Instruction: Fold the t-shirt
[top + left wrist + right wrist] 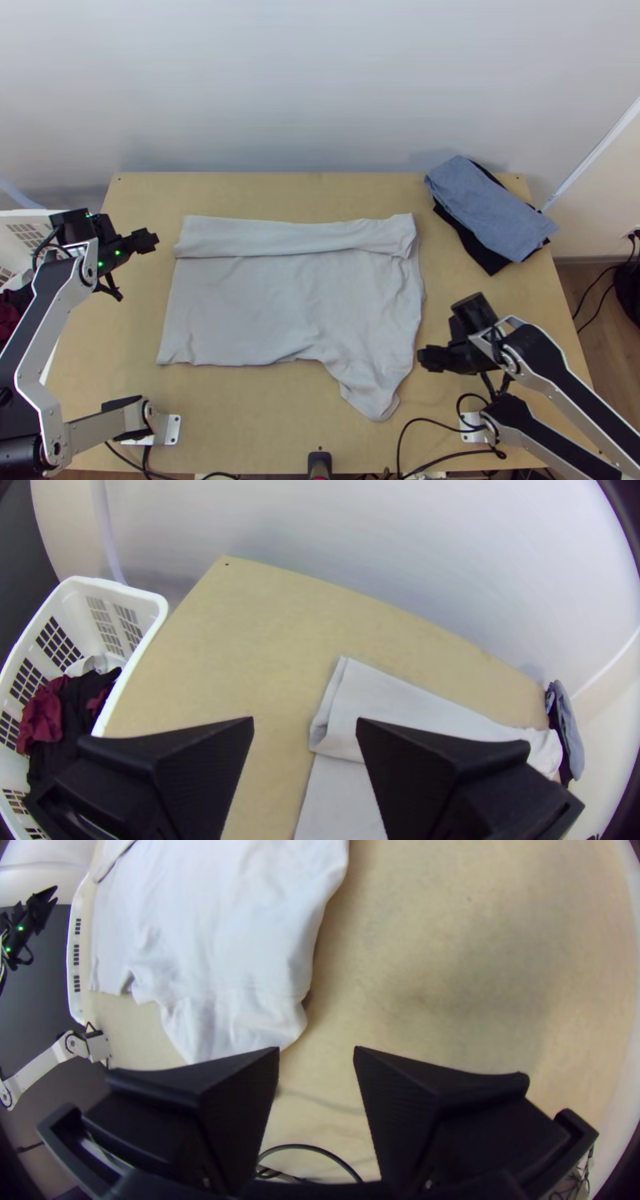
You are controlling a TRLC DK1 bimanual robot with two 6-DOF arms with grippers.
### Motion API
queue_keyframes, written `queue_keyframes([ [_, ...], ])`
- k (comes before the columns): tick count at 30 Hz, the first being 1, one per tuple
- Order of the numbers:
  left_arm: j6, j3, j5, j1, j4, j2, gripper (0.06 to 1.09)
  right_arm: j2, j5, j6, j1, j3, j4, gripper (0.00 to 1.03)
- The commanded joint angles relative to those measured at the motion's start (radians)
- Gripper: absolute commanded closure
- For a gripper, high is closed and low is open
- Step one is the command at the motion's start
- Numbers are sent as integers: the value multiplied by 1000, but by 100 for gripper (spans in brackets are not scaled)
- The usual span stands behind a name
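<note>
A light grey t-shirt (256,296) lies on the table, its far part folded over in a long band; near the lower right a sleeve (372,384) spreads out towards the near edge. Left of the shirt is my left gripper (148,240), apart from the cloth. Its fingers stand open in the left wrist view (305,727), with the t-shirt (400,710) beyond. My right gripper (424,358) is just right of the sleeve, not touching it. In the right wrist view the gripper (317,1053) is open and empty, near the t-shirt (227,940).
Folded blue-grey cloth (484,204) lies on black cloth (488,258) at the table's far right corner. A white basket (143,600) with dark and maroon clothes (50,713) stands against the table's left side. Black cables (416,432) run along the near edge.
</note>
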State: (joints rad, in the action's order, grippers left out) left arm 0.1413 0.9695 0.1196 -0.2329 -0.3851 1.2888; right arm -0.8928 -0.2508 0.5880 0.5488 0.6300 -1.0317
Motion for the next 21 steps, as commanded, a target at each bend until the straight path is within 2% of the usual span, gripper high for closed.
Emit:
queue_keyframes([
  [1,1,-26,-8,3,-15,-32,32,-44,-13,29,40,-33,38,47],
  [10,1,-26,-24,3,-28,-39,32,-239,-19,18,122,-27,150,47],
  [17,1,-20,-29,3,-35,-39,32,-377,-24,-68,112,-29,191,48],
  [18,1,-20,-29,3,-37,-37,32,-379,-24,-73,115,-30,205,50],
  [21,-52,-3,-29,15,-100,-31,32,-376,-24,-83,122,-23,228,88],
])
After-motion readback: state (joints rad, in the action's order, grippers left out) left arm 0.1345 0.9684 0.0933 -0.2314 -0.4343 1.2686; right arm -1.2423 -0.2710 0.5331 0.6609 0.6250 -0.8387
